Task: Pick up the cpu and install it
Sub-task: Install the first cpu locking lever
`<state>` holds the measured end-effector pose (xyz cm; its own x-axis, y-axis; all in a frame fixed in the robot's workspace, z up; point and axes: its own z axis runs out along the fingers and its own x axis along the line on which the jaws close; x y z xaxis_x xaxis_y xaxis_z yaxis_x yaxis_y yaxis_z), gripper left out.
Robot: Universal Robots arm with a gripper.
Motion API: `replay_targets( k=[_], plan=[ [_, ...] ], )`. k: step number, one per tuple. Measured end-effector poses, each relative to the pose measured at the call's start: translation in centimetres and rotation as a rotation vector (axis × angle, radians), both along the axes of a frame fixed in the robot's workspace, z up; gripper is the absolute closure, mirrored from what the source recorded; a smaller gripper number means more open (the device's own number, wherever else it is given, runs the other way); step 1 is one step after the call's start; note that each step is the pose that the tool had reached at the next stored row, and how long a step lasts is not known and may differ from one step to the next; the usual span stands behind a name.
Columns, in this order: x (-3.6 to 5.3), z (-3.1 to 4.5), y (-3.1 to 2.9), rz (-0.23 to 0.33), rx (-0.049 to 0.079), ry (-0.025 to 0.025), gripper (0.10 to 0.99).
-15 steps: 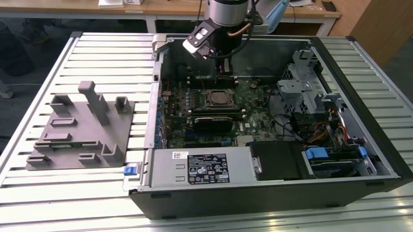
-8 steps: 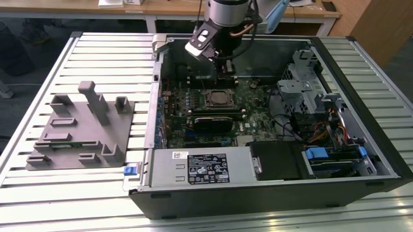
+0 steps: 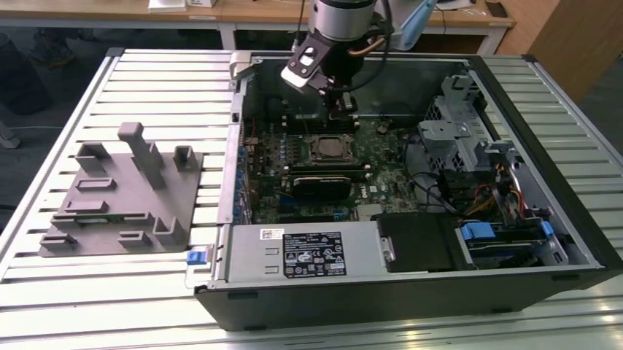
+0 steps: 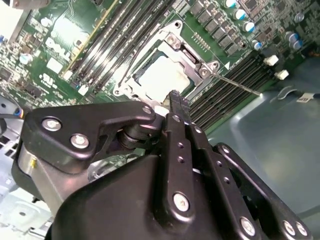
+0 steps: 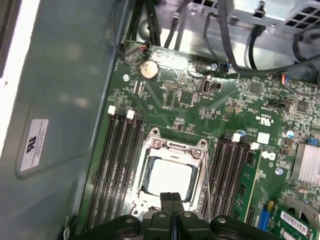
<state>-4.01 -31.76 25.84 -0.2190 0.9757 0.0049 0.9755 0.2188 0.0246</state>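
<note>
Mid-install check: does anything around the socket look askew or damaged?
Nothing looks damaged. The cpu lies square inside the socket frame, with the shut gripper near its edge. One oddity: a thin socket lever juts out over the memory slots, apparently unlatched.

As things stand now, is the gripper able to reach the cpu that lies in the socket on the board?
Probably yes. The gripper hangs close above the cpu with nothing between them. The socket frame rims the chip, though, so its edges look hard to grasp.
</note>
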Motion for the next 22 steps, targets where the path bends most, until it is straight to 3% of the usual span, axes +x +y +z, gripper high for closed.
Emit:
replay_targets(
  k=[10, 22],
  plan=[
    [0.0, 0.01, -0.01, 0.095, 0.0, 0.0001, 0.98],
    [0.0, 0.01, -0.01, 0.168, 0.0, 0.0, 0.98]
  ],
)
